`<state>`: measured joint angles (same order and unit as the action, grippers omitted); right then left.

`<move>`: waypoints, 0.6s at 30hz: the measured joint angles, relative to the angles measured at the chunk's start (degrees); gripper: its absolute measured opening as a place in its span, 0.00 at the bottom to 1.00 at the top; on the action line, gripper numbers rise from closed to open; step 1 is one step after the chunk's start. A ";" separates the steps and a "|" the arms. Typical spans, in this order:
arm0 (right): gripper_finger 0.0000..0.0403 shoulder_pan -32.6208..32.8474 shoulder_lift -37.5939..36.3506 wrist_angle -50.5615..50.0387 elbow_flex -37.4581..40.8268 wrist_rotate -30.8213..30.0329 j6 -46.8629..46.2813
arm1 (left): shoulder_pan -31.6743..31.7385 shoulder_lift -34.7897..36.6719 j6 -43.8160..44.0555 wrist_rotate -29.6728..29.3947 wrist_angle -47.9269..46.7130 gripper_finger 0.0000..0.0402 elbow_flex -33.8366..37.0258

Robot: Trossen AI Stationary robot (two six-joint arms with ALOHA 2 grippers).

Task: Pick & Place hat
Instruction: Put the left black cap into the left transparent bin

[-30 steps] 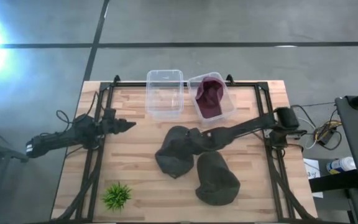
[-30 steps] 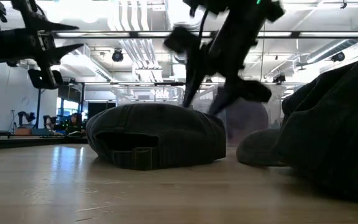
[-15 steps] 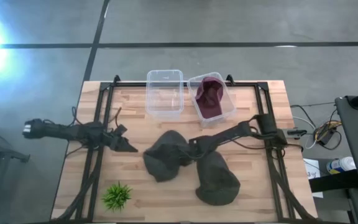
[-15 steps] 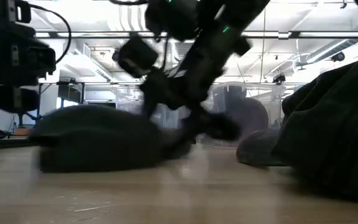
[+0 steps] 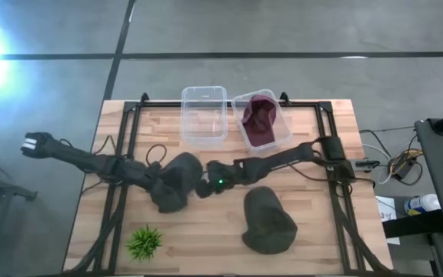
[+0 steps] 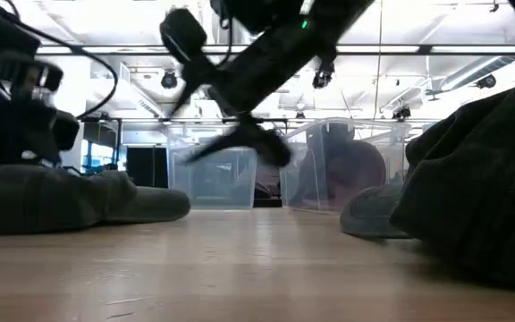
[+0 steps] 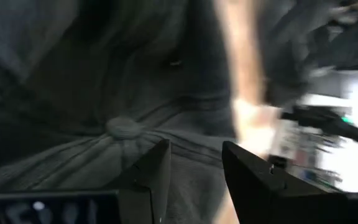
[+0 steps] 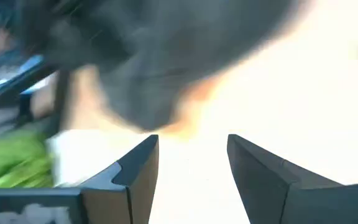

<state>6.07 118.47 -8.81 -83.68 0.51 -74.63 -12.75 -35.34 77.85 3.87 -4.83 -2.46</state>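
A dark grey hat [image 5: 177, 178] lies crown up on the wooden table, left of centre; it also shows in the low view [image 6: 61, 199]. My left gripper [image 5: 158, 187] is open at the hat's left side, its fingers [image 7: 160, 171] over the crown near the top button [image 7: 123, 127]. My right gripper [image 5: 202, 187] is open just right of the hat and raised off the table [image 6: 271, 152]; its wrist view shows bare wood between the fingers [image 8: 138, 165]. A second dark hat [image 5: 268, 219] lies near the right front. My left gripper comes at the hat's crown [image 7: 185, 134] slanting from the table's left. The cloth fills the view between and beyond its open fingers. Whether the fingers touch the cloth, I cannot tell.
Two clear bins stand at the far edge: the left one [image 5: 204, 114] shows nothing inside, the right one [image 5: 261, 121] holds a maroon hat. A small green plant [image 5: 144, 242] sits near the front left corner. Black frame rails [image 5: 121, 154] run along both sides.
The dark hat has slid along the table from the centre toward the left. My right gripper travelled left with it and now stands apart from it, raised. My left gripper moved toward the near edge and now sits at the hat's left side.
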 joint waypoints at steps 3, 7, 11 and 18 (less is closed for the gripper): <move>0.46 -0.29 -3.12 -9.53 -0.05 -9.09 -0.53 | -0.16 -4.78 -1.92 0.11 -6.00 0.35 -1.81; 0.46 -1.75 -3.56 -8.86 0.29 -9.47 -0.35 | -1.09 -10.84 -9.64 4.62 -15.49 0.33 -6.16; 0.46 -1.87 -2.87 -6.93 0.30 -9.54 -0.66 | -2.89 -15.96 -19.00 7.24 -17.83 0.32 -9.97; 0.46 -1.90 -2.07 -6.94 0.32 -9.07 -1.45 | -7.59 -21.42 -35.55 8.65 -21.14 0.32 -19.22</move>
<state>4.16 116.40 -15.75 -83.35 -8.56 -76.08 -20.35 -56.76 42.30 12.52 -25.98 -21.68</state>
